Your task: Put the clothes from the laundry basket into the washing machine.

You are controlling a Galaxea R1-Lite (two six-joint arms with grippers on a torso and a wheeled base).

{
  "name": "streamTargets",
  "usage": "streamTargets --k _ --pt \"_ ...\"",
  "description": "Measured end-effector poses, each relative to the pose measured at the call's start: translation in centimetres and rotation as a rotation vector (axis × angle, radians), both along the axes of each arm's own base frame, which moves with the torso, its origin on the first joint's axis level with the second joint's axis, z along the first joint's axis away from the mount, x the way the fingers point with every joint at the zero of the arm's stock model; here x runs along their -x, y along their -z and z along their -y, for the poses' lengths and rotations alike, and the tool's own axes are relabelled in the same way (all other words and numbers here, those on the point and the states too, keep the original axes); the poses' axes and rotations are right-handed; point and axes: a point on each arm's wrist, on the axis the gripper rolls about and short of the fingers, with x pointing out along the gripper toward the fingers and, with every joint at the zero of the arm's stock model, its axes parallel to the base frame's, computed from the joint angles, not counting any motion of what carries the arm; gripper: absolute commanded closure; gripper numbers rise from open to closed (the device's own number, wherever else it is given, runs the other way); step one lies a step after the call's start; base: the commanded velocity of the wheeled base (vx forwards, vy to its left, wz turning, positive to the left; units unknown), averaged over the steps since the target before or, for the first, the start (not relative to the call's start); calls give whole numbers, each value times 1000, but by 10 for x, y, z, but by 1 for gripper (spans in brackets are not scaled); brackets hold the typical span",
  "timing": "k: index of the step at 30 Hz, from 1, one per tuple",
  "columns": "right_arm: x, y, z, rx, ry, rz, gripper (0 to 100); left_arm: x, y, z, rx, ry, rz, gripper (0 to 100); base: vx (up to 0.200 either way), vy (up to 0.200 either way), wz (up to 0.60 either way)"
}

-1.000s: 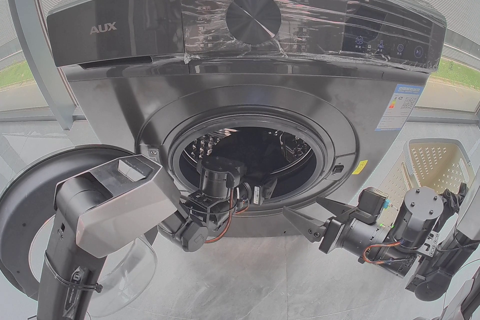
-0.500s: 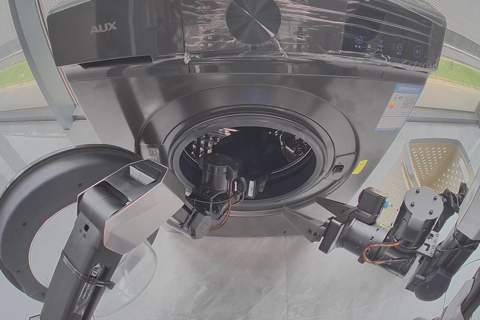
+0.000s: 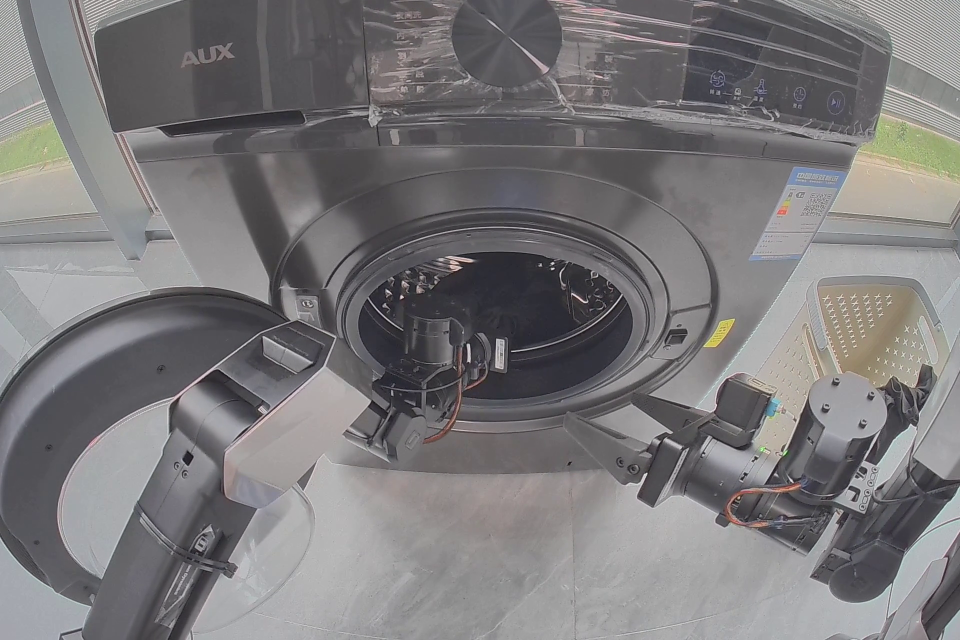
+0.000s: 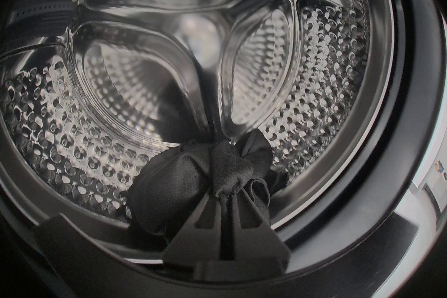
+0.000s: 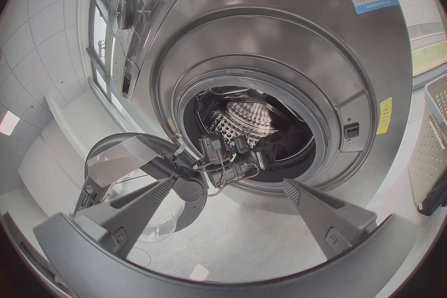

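the washer (image 3: 480,172) stood in front of me with its door (image 3: 90,392) swung wide open to my left. the drum (image 4: 139,57) showed bare perforated steel except at the low front. the basket (image 3: 870,322) sat on the floor to the right of the washer, well apart from the opening. something dark hung at its near edge, and i couldn't tell whether it was more clothing.

my left arm reached through the opening, and the left gripper (image 4: 226,194) sat just inside the rim, clenched on a bunched black cloth (image 4: 177,182). the cloth sagged from the fingers toward the drum's lower wall. i couldn't tell whether it was still resting on the steel. my right gripper (image 3: 605,420) hung low in front of the washer, below the opening, with its fingers spread and nothing between them.

i judged this to be the pick-up step, with the gripper just closing on cloth that was in the drum. the next move called for a firm hold with the left gripper so that the cloth would come clear of the rubber seal. after that the arm had to back straight out without snagging the fabric or the rim, and then go to the basket.
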Motion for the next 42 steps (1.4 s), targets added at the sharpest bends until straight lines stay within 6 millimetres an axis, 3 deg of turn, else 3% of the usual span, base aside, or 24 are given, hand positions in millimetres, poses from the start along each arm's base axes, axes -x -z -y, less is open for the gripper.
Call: streamTargets --k 9,16,17,24,31,38,42 --pt "0 -1 0 -3 0 3 0 -30 -34 4 108 -77 173 100 0 0 0" --pt "0 -1 0 -2 0 2 0 -47 -22 -4 134 -138 213 100 0 0 0" --pt "0 0 0 -1 0 2 0 -47 -20 -4 133 -138 212 0 0 0 0" --pt "0 -1 0 -2 0 2 0 -48 -15 -4 188 -141 200 0 0 0 0" --pt "0 -1 0 -1 1 2 0 -34 -20 8 187 -114 173 0 0 0 0" --pt "3 0 2 3 -3 -3 0 9 -16 22 134 -55 64 0 0 0 0" --pt "12 1 3 16 -23 -14 0 45 -20 30 108 -4 19 0 0 0 0"
